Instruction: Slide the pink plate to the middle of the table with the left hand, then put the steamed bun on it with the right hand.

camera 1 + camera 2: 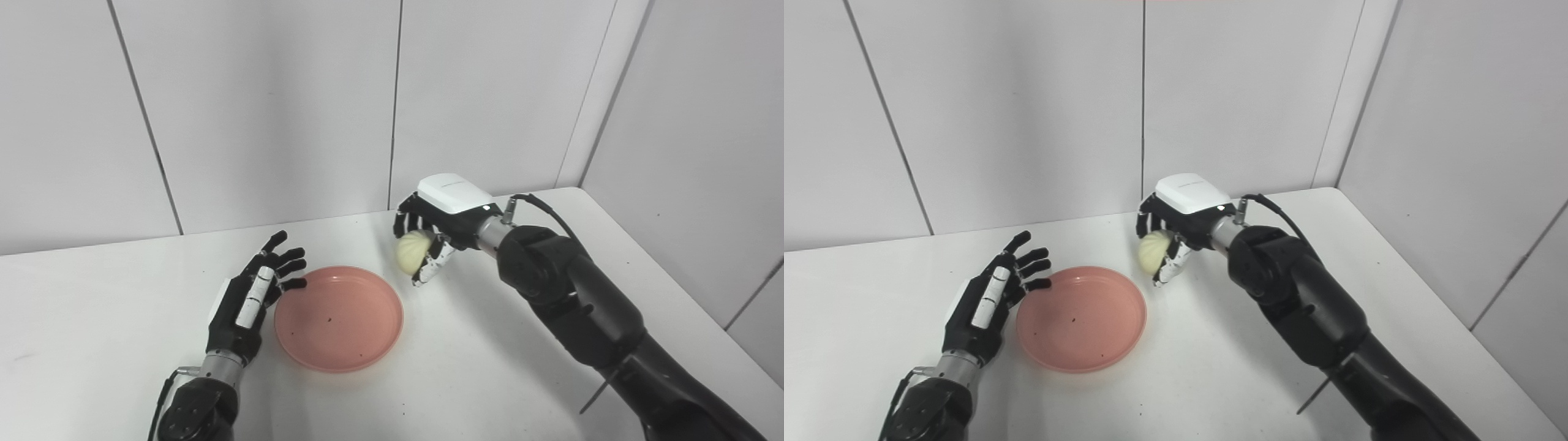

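Note:
The pink plate (pixel 339 318) lies flat near the middle of the white table (pixel 478 367), with a few dark specks inside. My left hand (pixel 254 293) rests open at the plate's left rim, its fingertips reaching over the rim's far-left edge. A pale round steamed bun (pixel 411 252) is held in my right hand (pixel 438 229), lifted off the table just beyond the plate's far right edge. The right hand is shut on the bun, fingers wrapped around it from above and the side.
Grey panel walls close the table at the back and on the right. The table's right edge (pixel 1458 331) runs along the right arm. A cable loops out of the right wrist (pixel 539 205).

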Robot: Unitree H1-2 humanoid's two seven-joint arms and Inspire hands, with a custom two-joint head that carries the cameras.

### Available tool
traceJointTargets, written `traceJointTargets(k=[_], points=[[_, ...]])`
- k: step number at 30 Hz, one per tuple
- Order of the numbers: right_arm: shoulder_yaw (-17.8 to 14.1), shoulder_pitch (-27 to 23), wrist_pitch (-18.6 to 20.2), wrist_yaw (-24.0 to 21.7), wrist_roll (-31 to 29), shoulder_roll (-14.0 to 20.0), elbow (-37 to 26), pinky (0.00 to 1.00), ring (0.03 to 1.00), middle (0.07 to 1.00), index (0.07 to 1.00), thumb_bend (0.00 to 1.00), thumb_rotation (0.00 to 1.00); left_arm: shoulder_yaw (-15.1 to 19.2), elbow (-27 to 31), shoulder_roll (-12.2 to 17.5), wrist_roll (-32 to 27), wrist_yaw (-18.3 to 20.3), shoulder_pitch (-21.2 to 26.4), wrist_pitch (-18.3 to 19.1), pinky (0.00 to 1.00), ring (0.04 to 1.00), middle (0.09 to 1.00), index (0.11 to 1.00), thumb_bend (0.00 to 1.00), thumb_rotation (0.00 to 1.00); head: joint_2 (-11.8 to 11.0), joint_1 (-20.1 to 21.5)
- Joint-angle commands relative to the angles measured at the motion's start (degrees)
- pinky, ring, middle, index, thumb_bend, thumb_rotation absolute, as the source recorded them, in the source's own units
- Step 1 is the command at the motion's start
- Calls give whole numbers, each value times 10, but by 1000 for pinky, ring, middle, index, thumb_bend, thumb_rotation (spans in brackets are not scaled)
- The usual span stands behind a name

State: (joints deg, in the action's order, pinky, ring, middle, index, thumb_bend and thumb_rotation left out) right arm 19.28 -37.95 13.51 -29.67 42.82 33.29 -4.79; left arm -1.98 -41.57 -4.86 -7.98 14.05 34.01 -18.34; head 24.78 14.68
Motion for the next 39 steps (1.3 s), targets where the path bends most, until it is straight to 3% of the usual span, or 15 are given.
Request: traceJointTargets(k=[1, 13, 18, 30, 39], points=[[0, -32, -14, 2, 10, -2, -15, 337, 409, 493, 508, 519, 0, -4, -16, -14, 4, -3, -16, -15, 675, 782, 781, 851, 744, 768, 1, -7], [44, -50, -30, -13, 23, -63, -4, 299, 389, 462, 519, 518, 0, -7, -42, -25, 20, -18, -5, -29, 652, 774, 770, 823, 745, 766, 4, -41], [54, -41, -48, -7, 18, -74, -3, 352, 423, 481, 500, 520, 0, -8, -41, -31, 28, -24, -4, -30, 645, 766, 769, 815, 744, 779, 13, -68], [51, -6, -82, 6, -7, -90, 21, 273, 371, 447, 534, 513, 0, -13, -55, -41, 47, -40, 7, -35, 627, 744, 761, 791, 777, 793, 23, -105], [49, 1, -95, 20, -7, -91, 45, 292, 368, 456, 540, 512, 0, -11, -58, -45, 49, -40, 9, -37, 616, 733, 747, 784, 772, 785, 25, -109]])
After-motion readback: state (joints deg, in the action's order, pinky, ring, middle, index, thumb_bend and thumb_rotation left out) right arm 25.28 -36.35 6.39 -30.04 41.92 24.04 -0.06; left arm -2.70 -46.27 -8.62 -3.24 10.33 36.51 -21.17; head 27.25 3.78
